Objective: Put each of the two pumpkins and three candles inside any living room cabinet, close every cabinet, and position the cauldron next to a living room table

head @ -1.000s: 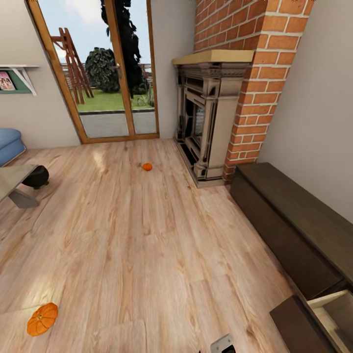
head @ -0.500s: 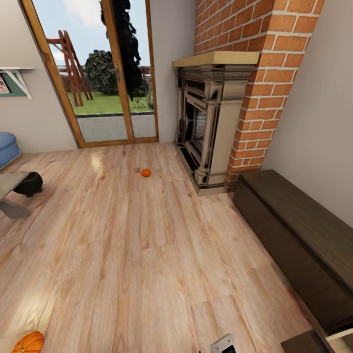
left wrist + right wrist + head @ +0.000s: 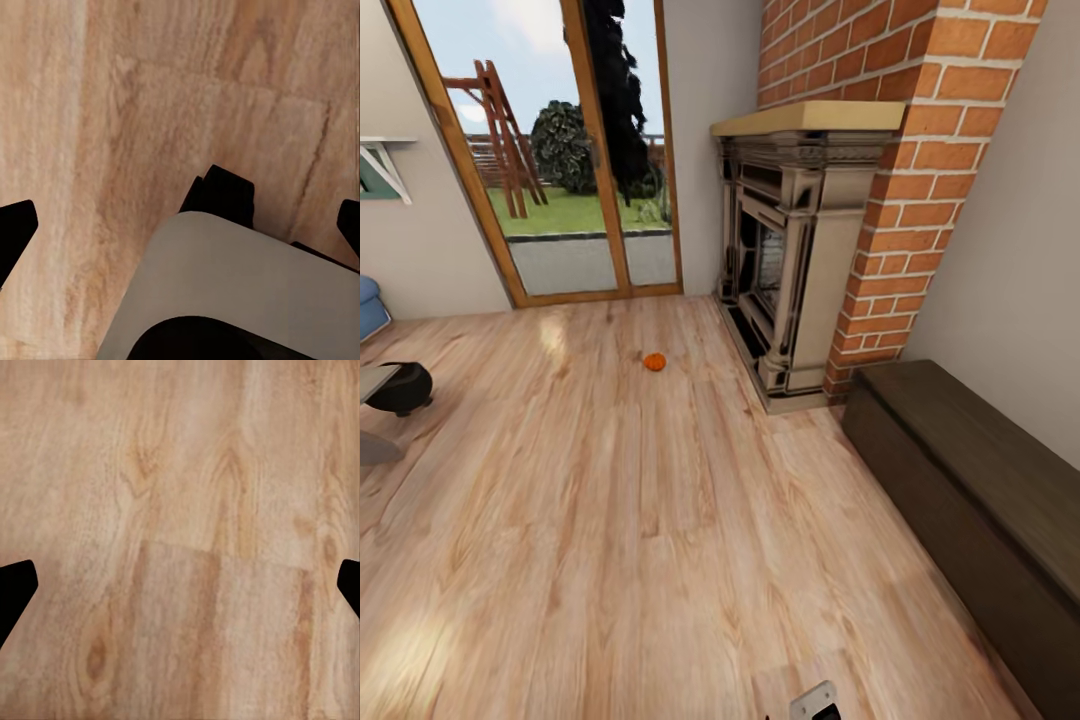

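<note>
- At the far left of the head view the black cauldron (image 3: 402,388) sits on the floor (image 3: 610,520) just beside the grey table (image 3: 372,400), whose corner pokes in at the edge. Both have slid leftward in my view over the last second, and the blue seat behind them is nearly gone; that is my driving forward, not the things moving. I judge the cauldron step already looks satisfied.
- The large orange pumpkin that lay near my lower left a second ago has dropped out of the head view as I drive forward. It is behind my view now, so I have to come back for it.
- Mid-floor, the small pumpkin (image 3: 653,361) lies alone in front of the glass door (image 3: 550,150), well apart from the fireplace (image 3: 785,250). It looks like my next target.
- At the right, the dark cabinet (image 3: 970,470) runs along the wall; the open pale drawer seen earlier has left the frame.
- The left pincer (image 3: 180,225) hangs over bare floor, fingertips spread wide, holding nothing.
- The right pincer (image 3: 180,585) likewise stands spread apart and empty above the planks.
- I see no candles.
</note>
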Tool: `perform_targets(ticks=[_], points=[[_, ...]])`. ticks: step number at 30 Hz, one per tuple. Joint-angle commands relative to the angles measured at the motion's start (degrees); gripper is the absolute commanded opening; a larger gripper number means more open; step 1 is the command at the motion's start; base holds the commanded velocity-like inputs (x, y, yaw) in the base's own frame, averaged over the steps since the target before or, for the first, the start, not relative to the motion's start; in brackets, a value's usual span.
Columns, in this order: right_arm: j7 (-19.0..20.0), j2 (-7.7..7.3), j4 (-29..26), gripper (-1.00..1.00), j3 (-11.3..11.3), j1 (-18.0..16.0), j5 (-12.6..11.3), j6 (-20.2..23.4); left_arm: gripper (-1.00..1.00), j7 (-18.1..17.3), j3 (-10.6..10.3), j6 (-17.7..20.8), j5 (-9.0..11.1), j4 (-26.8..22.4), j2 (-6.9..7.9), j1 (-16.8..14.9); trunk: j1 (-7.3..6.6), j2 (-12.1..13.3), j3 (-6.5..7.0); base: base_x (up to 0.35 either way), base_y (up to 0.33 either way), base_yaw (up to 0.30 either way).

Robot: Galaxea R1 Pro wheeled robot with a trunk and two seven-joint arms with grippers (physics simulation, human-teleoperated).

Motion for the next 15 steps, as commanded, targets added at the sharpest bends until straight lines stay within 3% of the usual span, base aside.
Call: perform_targets(ticks=[1,10,15], points=[[-0.01,-0.01,0.00,1.00,0.00,0.00,0.00,0.02,1.00,-0.01,0.00,0.00,0.00,0.00,0.00,0.00,0.00,0.00,0.00,0.328,0.000,0.000],[-0.03,-0.07,1.10,1.00,0.02,0.40,-0.15,0.30,1.00,0.02,0.00,-0.04,0.00,0.07,0.00,0.00,0.00,0.00,0.00,0.327,0.000,0.000],[0.03,-0.01,1.67,1.00,0.03,2.41,-0.10,0.33,1.00,0.02,0.00,-0.04,0.00,0.09,-0.04,0.00,0.00,0.00,-0.09,0.315,0.000,0.044]])
